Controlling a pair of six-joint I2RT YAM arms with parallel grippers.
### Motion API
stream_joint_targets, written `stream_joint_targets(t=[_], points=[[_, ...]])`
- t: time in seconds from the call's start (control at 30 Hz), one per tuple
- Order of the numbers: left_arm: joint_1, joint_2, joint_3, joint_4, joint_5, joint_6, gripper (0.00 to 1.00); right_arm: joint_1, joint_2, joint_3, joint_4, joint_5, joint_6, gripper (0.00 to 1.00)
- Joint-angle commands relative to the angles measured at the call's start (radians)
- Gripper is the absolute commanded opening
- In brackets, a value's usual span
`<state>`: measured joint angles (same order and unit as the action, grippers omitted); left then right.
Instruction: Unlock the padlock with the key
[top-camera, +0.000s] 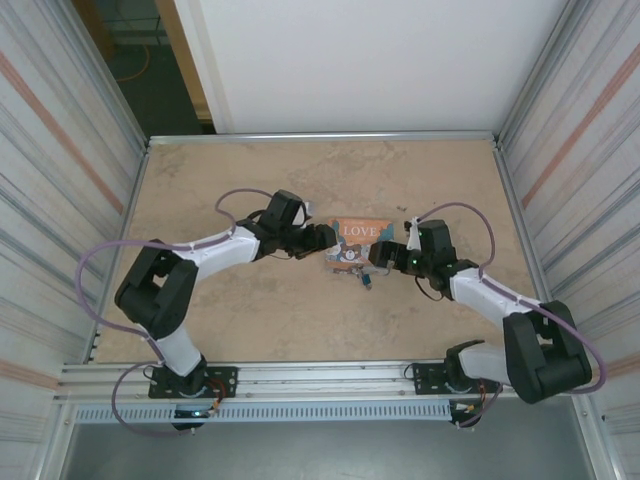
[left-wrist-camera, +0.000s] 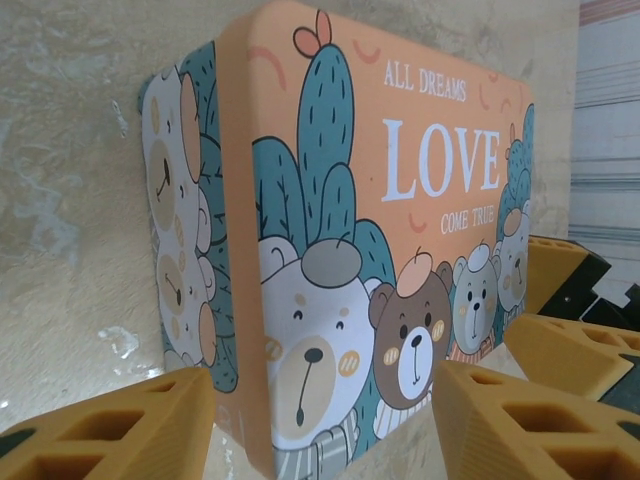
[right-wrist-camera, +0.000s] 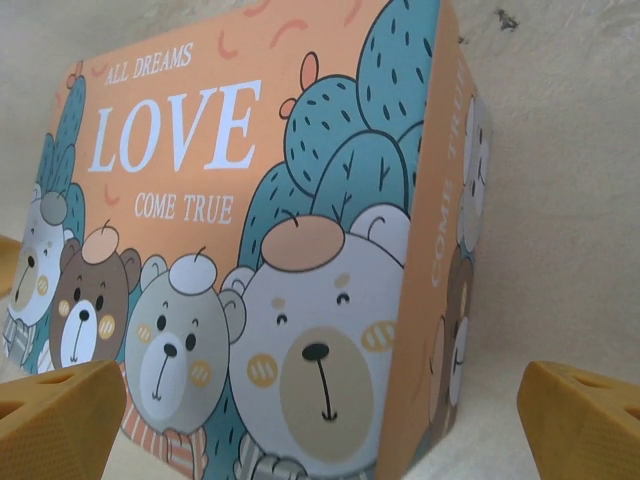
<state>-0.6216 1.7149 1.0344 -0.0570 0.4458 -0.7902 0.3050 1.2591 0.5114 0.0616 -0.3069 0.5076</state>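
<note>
overhead looks down; both wrists closely face the same tin box (left-wrist-camera: 400, 200)

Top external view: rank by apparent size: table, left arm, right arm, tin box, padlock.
1. table
2. left arm and right arm: they look alike, so not ranked against each other
3. tin box
4. padlock: a tiny teal speck at the box's near edge, barely resolved
</note>
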Motion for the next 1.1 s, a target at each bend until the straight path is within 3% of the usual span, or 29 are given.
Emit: stream_joint_targets(t=[0.0, 0.3, 1.07], points=[[0.001, 0.029, 0.019, 0.039, 0.053, -0.017, 0.58, -0.002, 0.033, 0.038, 0.044, -0.028, -0.01, 0.99], [-0.029, 0.047, -0.013, 0.085, 0.084, -0.048, 0.51, 0.029, 0.082, 0.085, 0.04, -0.052, -0.036, 0.99], [-0.036, -0.132, -0.17, 0.049, 0.009, -0.078, 0.5, 0.166, 0.312, 0.292, 0.096, -0.078, -0.052, 0.99]])
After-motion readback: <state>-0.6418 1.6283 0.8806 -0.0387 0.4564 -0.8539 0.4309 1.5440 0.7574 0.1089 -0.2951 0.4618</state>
